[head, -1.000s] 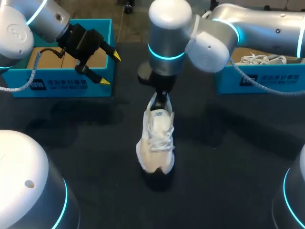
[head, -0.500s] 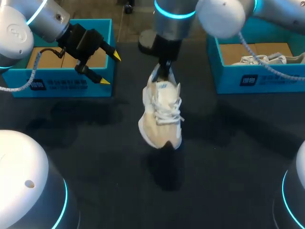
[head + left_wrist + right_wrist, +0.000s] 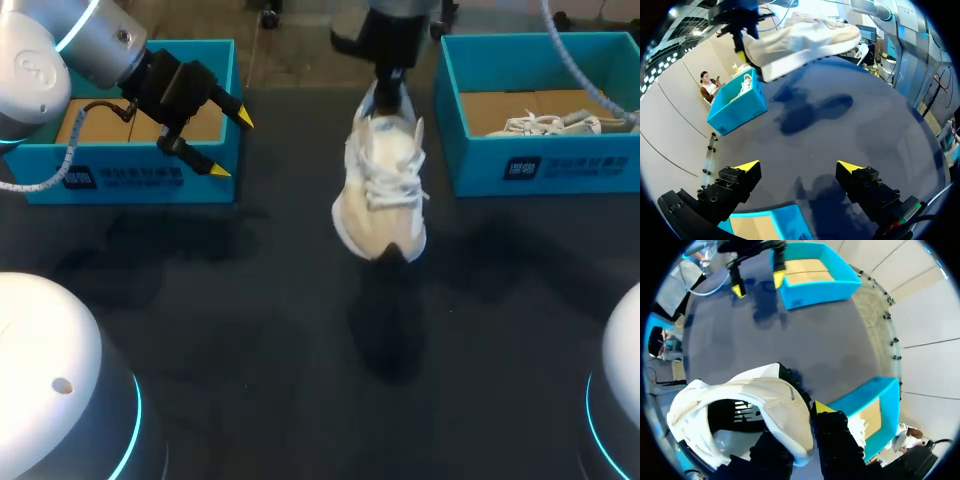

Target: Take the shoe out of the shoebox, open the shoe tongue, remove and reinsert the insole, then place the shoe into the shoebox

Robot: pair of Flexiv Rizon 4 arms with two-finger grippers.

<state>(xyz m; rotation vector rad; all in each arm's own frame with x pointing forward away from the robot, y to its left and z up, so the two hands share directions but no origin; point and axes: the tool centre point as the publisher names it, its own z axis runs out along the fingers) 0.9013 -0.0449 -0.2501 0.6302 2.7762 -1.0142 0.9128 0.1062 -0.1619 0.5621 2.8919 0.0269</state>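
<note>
A white laced sneaker (image 3: 380,190) hangs toe-down above the table's middle, its shadow on the mat below. My right gripper (image 3: 388,98) is shut on its heel collar. In the right wrist view the heel (image 3: 782,407) sits pinched between the fingers of the right gripper (image 3: 800,425). My left gripper (image 3: 230,145) stands open and holds nothing, in front of the left blue shoebox (image 3: 140,180). From the left wrist, the left gripper (image 3: 799,167) faces the lifted sneaker (image 3: 805,37) well ahead of it. The right blue shoebox (image 3: 540,165) stands beside the sneaker.
Another pale shoe (image 3: 555,125) lies inside the right shoebox. Only a cardboard floor (image 3: 110,125) shows inside the left shoebox. Dark mat (image 3: 300,350) covers the table around the sneaker's shadow.
My right arm has lifted the sneaker off the mat and carried it back and to the right, nearer the right shoebox. The left arm has not moved.
</note>
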